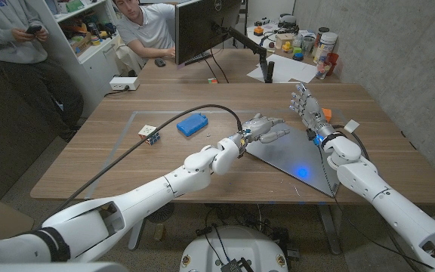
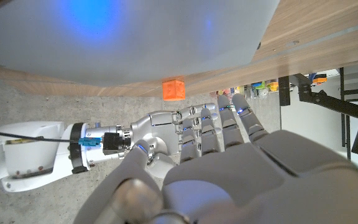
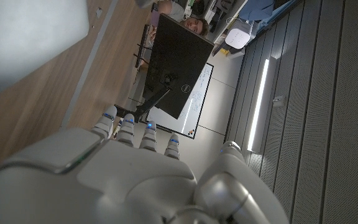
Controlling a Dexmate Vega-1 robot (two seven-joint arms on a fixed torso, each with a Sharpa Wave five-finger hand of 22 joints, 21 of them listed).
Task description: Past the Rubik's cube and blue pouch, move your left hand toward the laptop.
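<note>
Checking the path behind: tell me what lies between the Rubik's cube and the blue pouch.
In the head view, only wooden table and a black cable separate the Rubik's cube from the blue pouch.

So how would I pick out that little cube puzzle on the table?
Start at the wooden table and find the bright blue pouch left of the grey laptop. The Rubik's cube sits just beyond the pouch, further left: small, boxy, with multicoloured faces, unlike the flat, plain-blue pouch.

Office/lab w/ desk monitor, cluttered shelves, seated person, concrete wall.
</note>
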